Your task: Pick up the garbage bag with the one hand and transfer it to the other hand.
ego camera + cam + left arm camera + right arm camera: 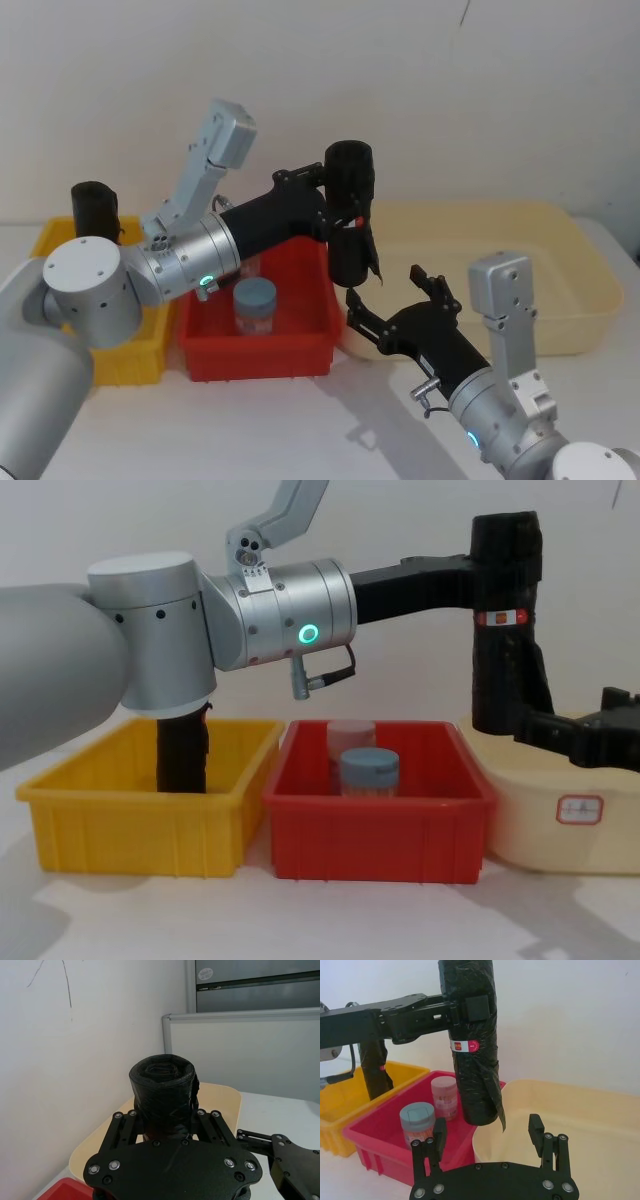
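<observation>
The garbage bag [350,215], a black roll with a red-and-white label band [464,1045], hangs upright in the air over the gap between the red bin and the cream tub. My left gripper [338,202] is shut on its upper half, reaching in from the arm with the green ring light [310,634]. In the left wrist view the roll's top end [162,1072] stands up between the left gripper's fingers [125,1127]. My right gripper [487,1127] is open just below and in front of the roll's lower end and loose flap, apart from it, and also appears in the head view [385,288].
A yellow bin [140,825] on the left holds another black roll [183,755]. The red bin [375,830] in the middle holds two lidded jars [254,303]. The cream tub [520,270] lies to the right, and a white wall stands close behind.
</observation>
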